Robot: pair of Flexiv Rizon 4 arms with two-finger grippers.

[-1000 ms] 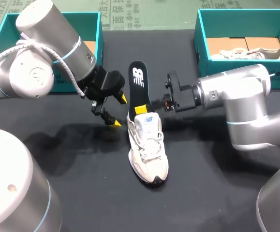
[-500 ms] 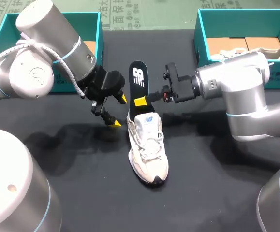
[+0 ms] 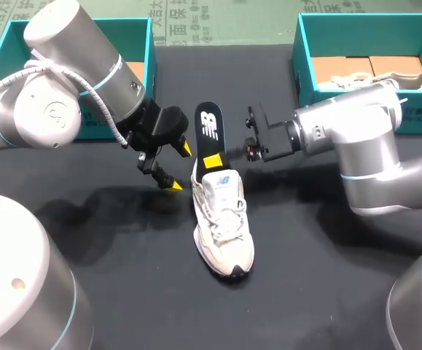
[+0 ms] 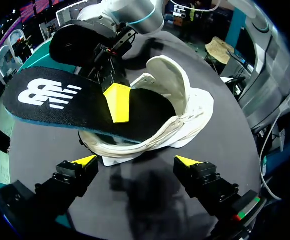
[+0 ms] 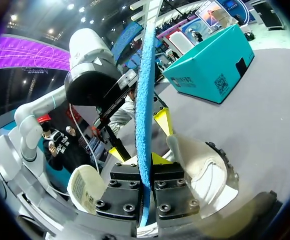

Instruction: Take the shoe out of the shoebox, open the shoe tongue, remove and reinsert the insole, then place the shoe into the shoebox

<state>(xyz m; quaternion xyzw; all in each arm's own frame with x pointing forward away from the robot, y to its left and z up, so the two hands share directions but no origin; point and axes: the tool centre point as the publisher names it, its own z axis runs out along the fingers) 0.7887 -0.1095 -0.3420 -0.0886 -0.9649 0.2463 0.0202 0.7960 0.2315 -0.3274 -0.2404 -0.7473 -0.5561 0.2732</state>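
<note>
A white sneaker point(image 3: 221, 226) lies on the black table with its toe toward me. The black insole point(image 3: 209, 127), blue on its edge, stands out of the shoe's heel opening and leans away. My right gripper point(image 3: 212, 159) comes in from the right and is shut on the insole's lower part. In the right wrist view the insole's edge point(image 5: 145, 100) runs up between that gripper's point(image 5: 146, 165) fingers, with the sneaker point(image 5: 205, 165) below. My left gripper point(image 3: 179, 168) stands open just left of the heel. In its wrist view the gripper point(image 4: 135, 161) faces the insole point(image 4: 49, 97) and sneaker point(image 4: 185, 105), touching neither.
A teal shoebox point(image 3: 6, 51) sits at the back left behind my left arm. A second teal shoebox point(image 3: 305, 65) at the back right holds another pale shoe point(image 3: 374, 79). Bare black table lies around and in front of the sneaker.
My right gripper's fingers have closed onto the insole, and its wrist shifted a little. The insole's upper end tilted and sank slightly. My left arm stayed still.
</note>
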